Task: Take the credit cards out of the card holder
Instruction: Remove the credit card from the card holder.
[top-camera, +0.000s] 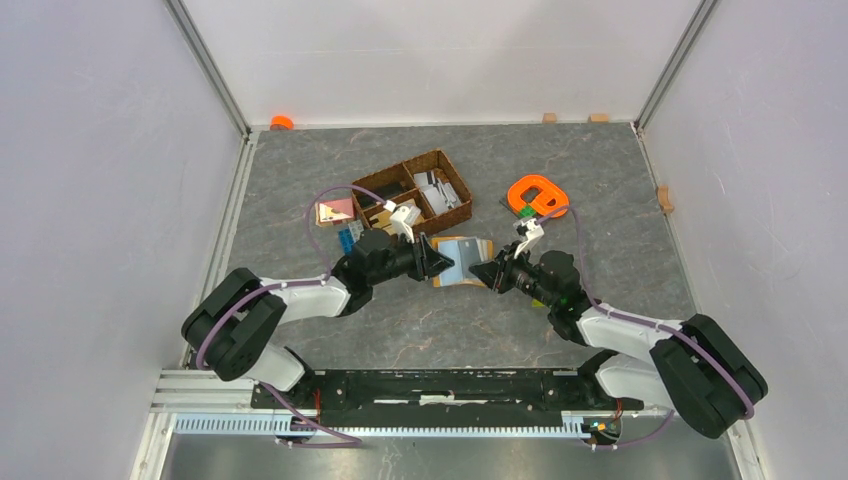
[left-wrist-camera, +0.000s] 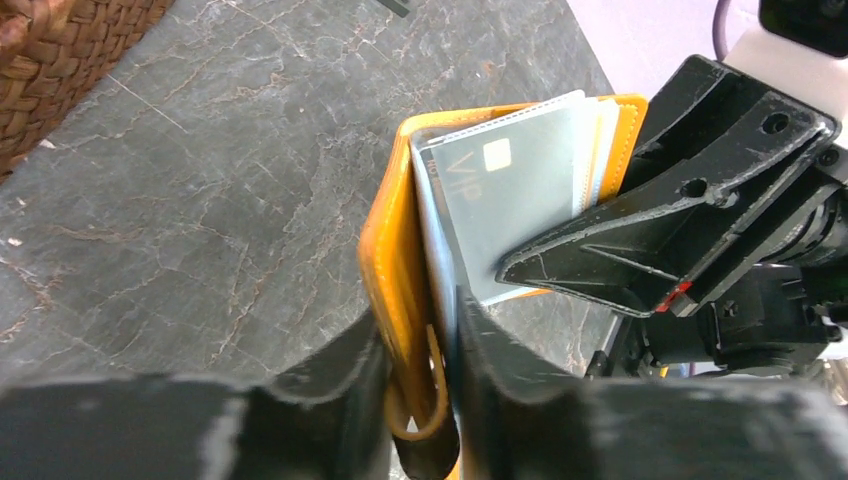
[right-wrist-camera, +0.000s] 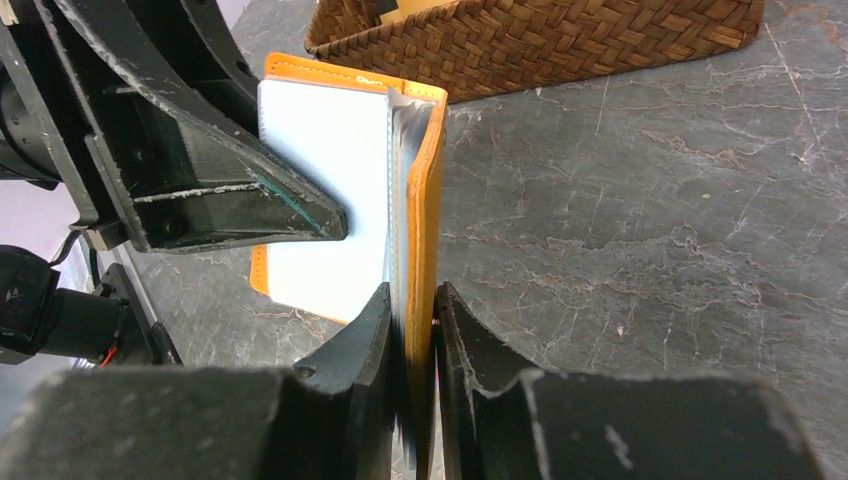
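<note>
The mustard-orange card holder (top-camera: 462, 262) is held open between the two arms, just above the table. My left gripper (top-camera: 440, 260) is shut on its left cover and closure tab (left-wrist-camera: 395, 250), fingers pressed on both sides (left-wrist-camera: 420, 330). My right gripper (top-camera: 482, 272) is shut on the opposite cover (right-wrist-camera: 425, 170), with the clear sleeves and orange edge pinched between its fingers (right-wrist-camera: 413, 300). In the left wrist view a grey credit card (left-wrist-camera: 510, 200) with a chip and "VIP" lettering sits in a clear sleeve. The pale inner sleeve (right-wrist-camera: 320, 200) faces the right wrist camera.
A brown wicker basket (top-camera: 415, 195) with compartments stands just behind the card holder, close to both grippers (right-wrist-camera: 540, 40). An orange plastic ring (top-camera: 537, 195) lies behind the right arm. A pink card (top-camera: 333, 210) and a blue item (top-camera: 348, 240) lie left of the basket.
</note>
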